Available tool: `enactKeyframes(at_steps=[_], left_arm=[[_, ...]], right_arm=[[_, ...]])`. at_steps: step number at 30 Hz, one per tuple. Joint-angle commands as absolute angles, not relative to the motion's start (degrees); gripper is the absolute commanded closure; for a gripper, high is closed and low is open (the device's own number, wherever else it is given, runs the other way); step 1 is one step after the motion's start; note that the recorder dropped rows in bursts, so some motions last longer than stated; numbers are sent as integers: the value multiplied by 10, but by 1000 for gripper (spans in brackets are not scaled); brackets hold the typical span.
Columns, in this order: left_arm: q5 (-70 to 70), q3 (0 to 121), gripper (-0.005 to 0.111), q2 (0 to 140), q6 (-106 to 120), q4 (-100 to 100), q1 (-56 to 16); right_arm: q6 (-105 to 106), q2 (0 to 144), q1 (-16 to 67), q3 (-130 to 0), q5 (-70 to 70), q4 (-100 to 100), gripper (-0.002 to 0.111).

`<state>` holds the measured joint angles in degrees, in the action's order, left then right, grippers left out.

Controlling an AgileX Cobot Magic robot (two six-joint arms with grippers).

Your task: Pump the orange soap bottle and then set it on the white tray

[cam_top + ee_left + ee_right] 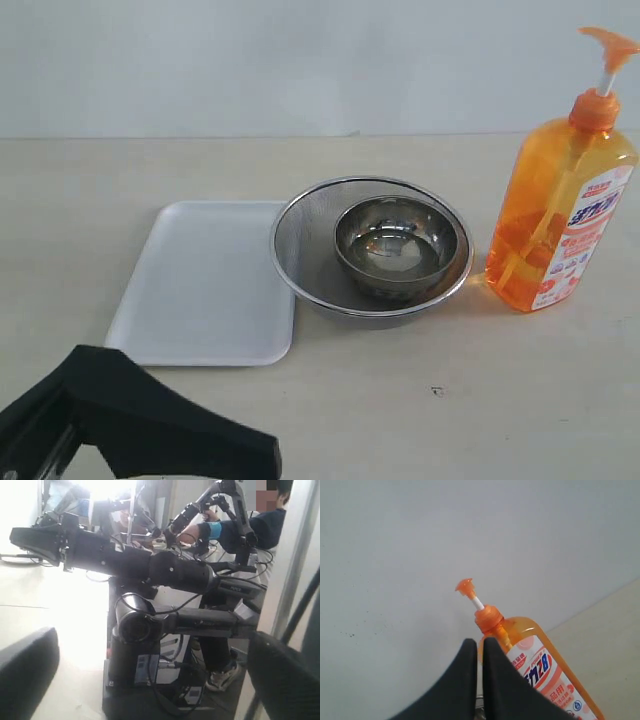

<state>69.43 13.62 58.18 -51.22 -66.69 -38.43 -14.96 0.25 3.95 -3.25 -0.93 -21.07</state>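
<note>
Orange soap bottle (540, 675) sits directly beyond the right gripper (479, 641), whose jaws are pressed together with nothing between them; whether the tips touch the bottle cannot be determined. The left gripper (152, 645) has its jaws spread wide, holding nothing, and faces away from the work area.

Bottle condition: tall, translucent orange, flat-sided. The orange pump head is raised on a white stem above an orange collar. The front label is white and orange with blue lettering, and a dip tube shows through the body. It stands upright on the pale surface (450, 400) at the far right in the exterior view.

Just beside the bottle is a round metal mesh strainer (300, 215) with a steel bowl (395, 245) inside it. The strainer's left rim meets the right edge of the white tray (205, 285). The tray lies flat with nothing on it, well apart from the bottle.
</note>
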Motion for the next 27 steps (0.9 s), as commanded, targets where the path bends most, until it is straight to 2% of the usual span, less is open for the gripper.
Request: enactKeyframes(at_steps=[1,3,4,6,7,8,9,10,18,21,24,27], left_arm=[[700,133,13,578,-516,-640,-387],[700,133,13,578,-516,-632,-387],[698,133,18,578,-516,-619,-387],[632,133,41,578,-516,-570,-387],[594,134,65,578,-516,-546,-387],[581,134,77,578,-516,-540,-387],[574,134,97,578,-516,-537,-387],[574,134,102,578,-515,-537,-387],[564,134,101,578,-477,-464,-386],[486,163,102,579,-457,-463,-386],[407,217,102,600,-469,-468,-386],[395,296,102,664,-482,-521,-386]], right_arm=[[-147,0,40,-35,-27,-204,108],[-147,0,40,-35,-50,-204,108],[-147,0,40,-35,-64,-204,108],[-147,0,40,-35,-66,-204,108],[-147,0,40,-35,-66,-204,108],[-147,0,40,-35,-66,-204,108],[-147,0,40,-35,-74,-204,108],[-147,0,40,-35,-81,-204,108],[-260,0,40,-40,-141,-204,108],[-260,7,40,-70,-115,-150,108],[-266,55,40,-110,-72,-25,108],[-280,161,40,-143,-35,28,108]])
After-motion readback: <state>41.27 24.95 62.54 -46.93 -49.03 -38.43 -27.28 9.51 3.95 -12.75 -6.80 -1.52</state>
